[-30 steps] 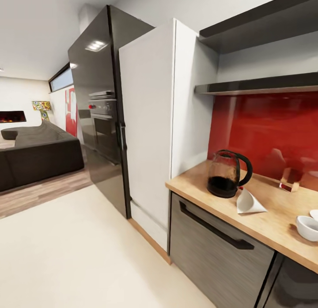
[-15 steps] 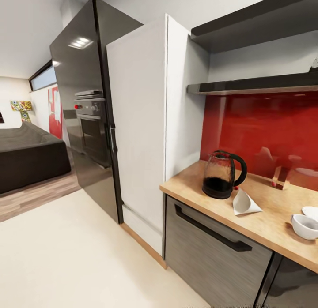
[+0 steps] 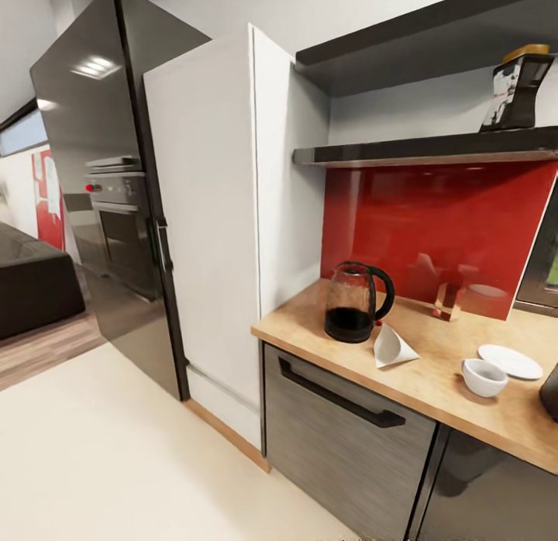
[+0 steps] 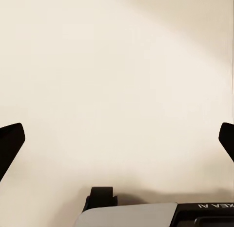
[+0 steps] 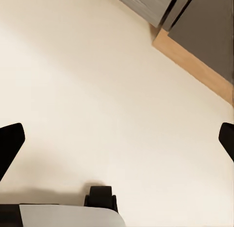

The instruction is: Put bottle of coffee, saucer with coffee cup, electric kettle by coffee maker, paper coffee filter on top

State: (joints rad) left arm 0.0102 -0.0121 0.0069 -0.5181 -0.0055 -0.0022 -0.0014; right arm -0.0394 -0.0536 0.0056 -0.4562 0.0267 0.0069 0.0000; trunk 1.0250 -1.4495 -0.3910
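Observation:
On the light wood kitchen countertop (image 3: pixel 434 386) the electric kettle (image 3: pixel 355 302) stands by the red backsplash. Right beside it lies the white cone-shaped paper coffee filter (image 3: pixel 391 347). Further right sit the white coffee cup (image 3: pixel 484 377) and, apart from it, the saucer (image 3: pixel 509 361). A dark curved edge of the coffee maker (image 3: pixel 551 392) shows at the frame's right border. The bottle of coffee (image 3: pixel 517 87), dark with a yellow cap, stands on the kitchen shelf (image 3: pixel 426 149) above. My left gripper (image 4: pixel 117 139) and right gripper (image 5: pixel 117 139) both hang open over bare cream floor.
A tall white cabinet (image 3: pixel 217 231) and a black unit with a built-in oven (image 3: pixel 116 208) stand left of the counter. Dark-grey drawers (image 3: pixel 341 432) sit under the worktop. A small beige box (image 3: pixel 447 301) leans at the backsplash. A dark sofa (image 3: pixel 31 285) lies far left.
The camera has swung right: the kettle, filter and cup slid left in the picture, and the bottle on the shelf and the coffee maker's edge came into view.

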